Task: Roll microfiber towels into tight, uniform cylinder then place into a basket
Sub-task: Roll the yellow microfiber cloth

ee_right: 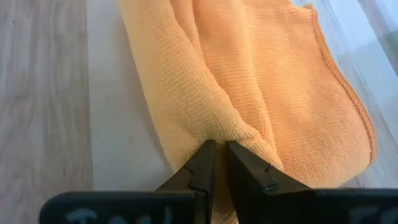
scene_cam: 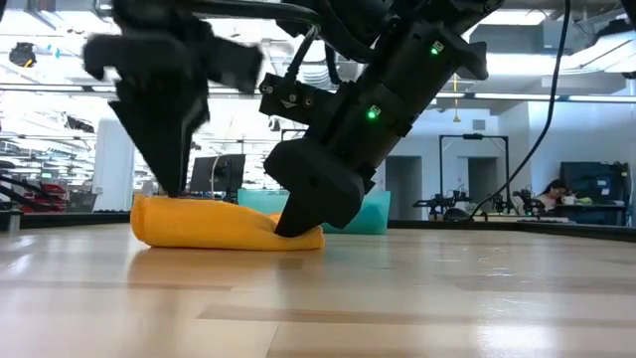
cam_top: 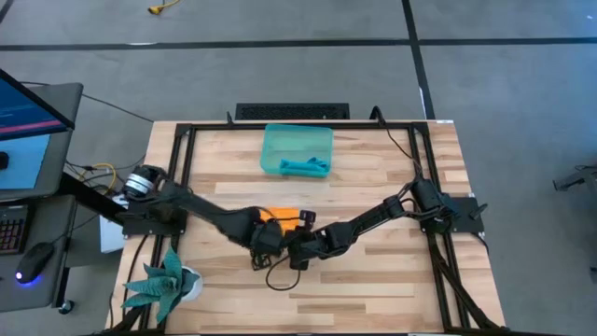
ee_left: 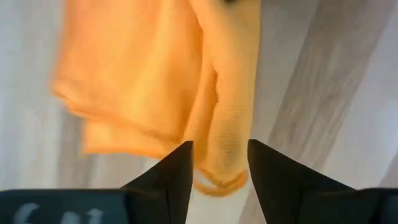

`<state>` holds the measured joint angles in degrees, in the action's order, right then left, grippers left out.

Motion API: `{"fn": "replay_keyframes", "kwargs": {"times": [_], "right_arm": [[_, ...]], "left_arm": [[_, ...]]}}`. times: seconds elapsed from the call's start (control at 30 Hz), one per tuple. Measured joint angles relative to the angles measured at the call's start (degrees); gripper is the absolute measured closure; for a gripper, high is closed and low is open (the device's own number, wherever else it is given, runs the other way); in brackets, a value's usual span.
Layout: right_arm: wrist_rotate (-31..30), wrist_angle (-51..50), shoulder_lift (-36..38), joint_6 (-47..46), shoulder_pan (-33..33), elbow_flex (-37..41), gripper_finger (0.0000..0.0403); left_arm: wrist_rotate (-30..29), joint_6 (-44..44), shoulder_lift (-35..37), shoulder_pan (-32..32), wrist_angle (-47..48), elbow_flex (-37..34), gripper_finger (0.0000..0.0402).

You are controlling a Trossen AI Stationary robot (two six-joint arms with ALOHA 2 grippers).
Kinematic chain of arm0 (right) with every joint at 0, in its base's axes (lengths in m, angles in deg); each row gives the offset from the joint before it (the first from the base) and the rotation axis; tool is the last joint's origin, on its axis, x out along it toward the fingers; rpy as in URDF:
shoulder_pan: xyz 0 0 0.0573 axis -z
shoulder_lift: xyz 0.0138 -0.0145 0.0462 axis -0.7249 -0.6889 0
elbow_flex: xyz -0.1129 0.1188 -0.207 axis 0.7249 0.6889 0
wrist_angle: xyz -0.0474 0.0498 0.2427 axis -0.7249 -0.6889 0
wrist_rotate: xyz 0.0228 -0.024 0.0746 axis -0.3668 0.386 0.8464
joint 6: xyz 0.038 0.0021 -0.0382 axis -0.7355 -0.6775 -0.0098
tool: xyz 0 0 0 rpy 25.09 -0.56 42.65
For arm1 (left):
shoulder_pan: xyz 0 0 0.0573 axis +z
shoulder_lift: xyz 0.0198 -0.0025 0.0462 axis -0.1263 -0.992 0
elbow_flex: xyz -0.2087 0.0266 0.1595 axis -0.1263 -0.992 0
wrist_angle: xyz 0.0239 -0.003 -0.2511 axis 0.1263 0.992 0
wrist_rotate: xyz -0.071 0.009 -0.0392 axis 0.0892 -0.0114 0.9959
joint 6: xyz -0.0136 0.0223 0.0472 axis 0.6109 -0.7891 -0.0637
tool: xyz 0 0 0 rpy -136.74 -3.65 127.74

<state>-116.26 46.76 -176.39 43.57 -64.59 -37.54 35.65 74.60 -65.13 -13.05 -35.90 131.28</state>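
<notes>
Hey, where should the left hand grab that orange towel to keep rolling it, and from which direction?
Probably the thick folded ridge of the orange towel, taken from straight above. The left hand hovers open astride that ridge, so its fingers could close across it. The right hand already pinches a similar fold at its end, so grip apart from it, on the towel's other end.

My two dark arms, up close

My left gripper point(ee_left: 219, 163) has matte black pointed fingers; my right gripper point(ee_right: 217, 163) likewise. Green lights glow on my right arm's black housing; black cables trail.
</notes>
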Motion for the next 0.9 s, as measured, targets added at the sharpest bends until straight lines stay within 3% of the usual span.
{"fn": "replay_keyframes", "kwargs": {"times": [0.23,0.37,0.57,0.77,0.9], "right_arm": [[0.4,0.1,0.0,0.0,0.0,0.0,0.0337],[0.4,0.2,0.0,0.0,0.0,0.1,0.0337],[0.5,0.2,0.0,0.1,0.0,0.1,0.0337],[0.5,0.1,0.0,0.2,0.0,-0.1,0.0337],[0.9,0.1,0.0,0.2,0.0,-0.3,0.0337]], "left_arm": [[-14.2,-5.0,2.1,-11.2,-6.6,-0.6,0.0257],[-15.5,-10.7,1.8,-13.6,-17.9,-4.3,0.0258],[-17.0,-10.7,1.8,-11.9,-24.2,-8.8,0.0258],[-13.5,-6.9,1.8,-8.1,-26.8,-13.9,0.0258],[-18.5,-4.7,1.8,-7.3,-26.1,-15.2,0.0258]]}}
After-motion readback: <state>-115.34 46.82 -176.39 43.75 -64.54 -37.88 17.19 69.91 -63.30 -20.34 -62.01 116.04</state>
